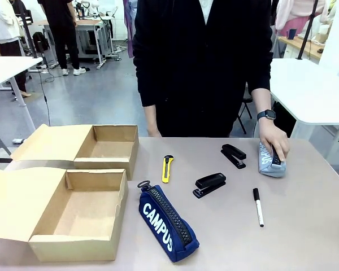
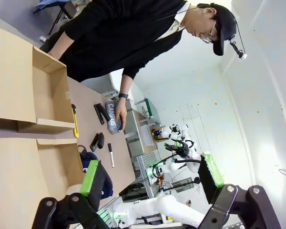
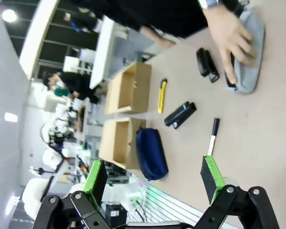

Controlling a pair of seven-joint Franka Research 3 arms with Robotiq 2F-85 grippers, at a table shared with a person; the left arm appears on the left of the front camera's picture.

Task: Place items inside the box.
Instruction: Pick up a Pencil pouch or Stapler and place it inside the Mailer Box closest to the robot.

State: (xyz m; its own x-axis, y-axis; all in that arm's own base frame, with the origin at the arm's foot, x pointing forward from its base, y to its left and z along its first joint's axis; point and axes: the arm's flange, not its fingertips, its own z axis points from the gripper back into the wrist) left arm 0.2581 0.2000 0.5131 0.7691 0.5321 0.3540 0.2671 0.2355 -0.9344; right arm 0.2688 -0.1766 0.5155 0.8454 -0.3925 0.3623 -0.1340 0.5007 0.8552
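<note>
Green-padded fingers [image 2: 92, 175] of the left gripper [image 2: 151, 171] and right gripper [image 3: 153, 175] stand spread wide (holding nothing).

Two cardboard boxes: nearer box [image 1: 73, 248], farther box [image 1: 104, 165]. Two staplers: nearer stapler [image 1: 209, 184], farther stapler [image 1: 233, 155]. Two pencil cases: navy pencil case [image 1: 166, 223], grey pencil case [image 1: 265, 162]. One utility knife [image 1: 168, 168]. One marker [image 1: 258, 206].

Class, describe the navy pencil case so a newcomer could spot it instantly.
On the table, find the nearer open cardboard box, at left. Right beside it lies the pencil case. It is navy with white CAMPUS lettering, unlike the grey case under the person's hand.
</note>
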